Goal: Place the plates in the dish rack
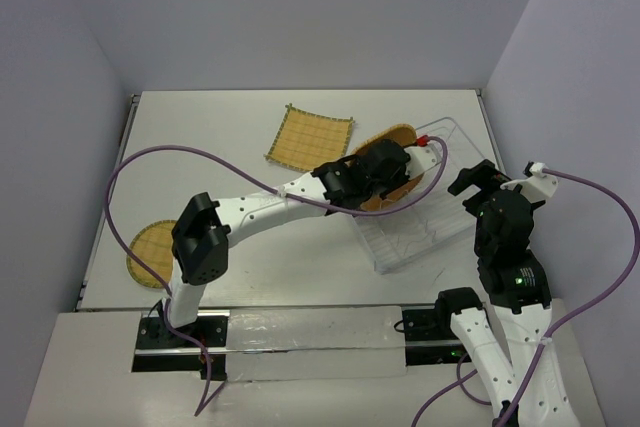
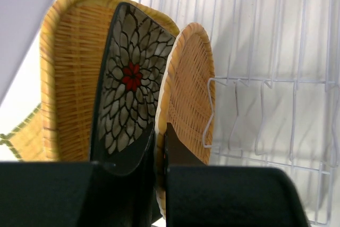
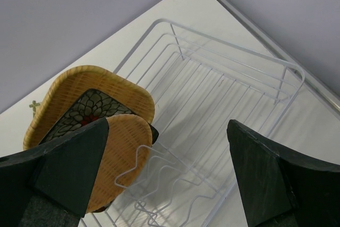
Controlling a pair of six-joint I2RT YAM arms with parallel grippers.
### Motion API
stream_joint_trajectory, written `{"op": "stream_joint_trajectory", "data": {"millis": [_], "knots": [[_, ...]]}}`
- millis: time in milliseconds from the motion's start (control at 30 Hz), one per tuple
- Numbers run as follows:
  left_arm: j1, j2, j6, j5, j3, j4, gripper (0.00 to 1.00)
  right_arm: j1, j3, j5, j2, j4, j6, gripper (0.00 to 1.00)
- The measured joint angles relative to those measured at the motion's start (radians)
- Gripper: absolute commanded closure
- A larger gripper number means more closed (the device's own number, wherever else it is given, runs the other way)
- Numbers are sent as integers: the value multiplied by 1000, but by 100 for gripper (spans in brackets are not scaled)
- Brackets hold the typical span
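Between left gripper (image 2: 159,147) fingers pressed nearly together, pinches rim of round woven plate (image 2: 188,89), upright in dish rack (image 2: 265,82) just right of dark leaf plate (image 2: 130,73) and rounded-square woven plate (image 2: 66,67), upright tines (image 2: 263,120) farther right; holds right gripper (image 3: 169,131) spread wide above rack wires, those plates ahead-left of it.

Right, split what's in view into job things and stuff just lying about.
Job: dish rack; in it a square woven plate, a dark flowered plate and a round woven plate, the last in the left jaws; on the table, a fringed plate and a second round plate.
Lying about: purple cables.
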State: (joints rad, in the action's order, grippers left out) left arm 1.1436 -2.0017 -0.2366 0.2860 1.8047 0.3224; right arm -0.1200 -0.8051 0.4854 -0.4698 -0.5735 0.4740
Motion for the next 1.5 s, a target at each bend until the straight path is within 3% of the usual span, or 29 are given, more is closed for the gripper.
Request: {"op": "stream_joint_trajectory", "data": {"millis": [67,467,633,733,833,933,1033,1233,1367,1500], "knots": [[-5,-7,20,-8,7,14,83,0,0,0,0,0,0,0],[-38,-29,74,-60,16,36,63,0,0,-7,1,0,-1,0],[-39,-28,75,-83,48,55,30,0,0,-13,1,0,-1,0],[-39,-16,73,-119,85,78,16,0,0,-20,2,-1,-3,0],[-40,27,78,-156,118,103,3,0,0,-32,3,-1,-10,0],[-58,137,94,-213,110,107,1,0,0,-47,3,0,-23,0],[-138,293,143,-291,77,95,1,0,-1,-71,3,0,-32,0],[-558,511,257,-483,-51,-15,1,0,-31,-112,-24,4,-62,0],[-716,477,295,-627,-111,-17,1,0,-68,-138,-117,15,-72,0],[-853,315,326,-795,-99,-5,1,0,-105,-158,-196,23,-71,0]]}}
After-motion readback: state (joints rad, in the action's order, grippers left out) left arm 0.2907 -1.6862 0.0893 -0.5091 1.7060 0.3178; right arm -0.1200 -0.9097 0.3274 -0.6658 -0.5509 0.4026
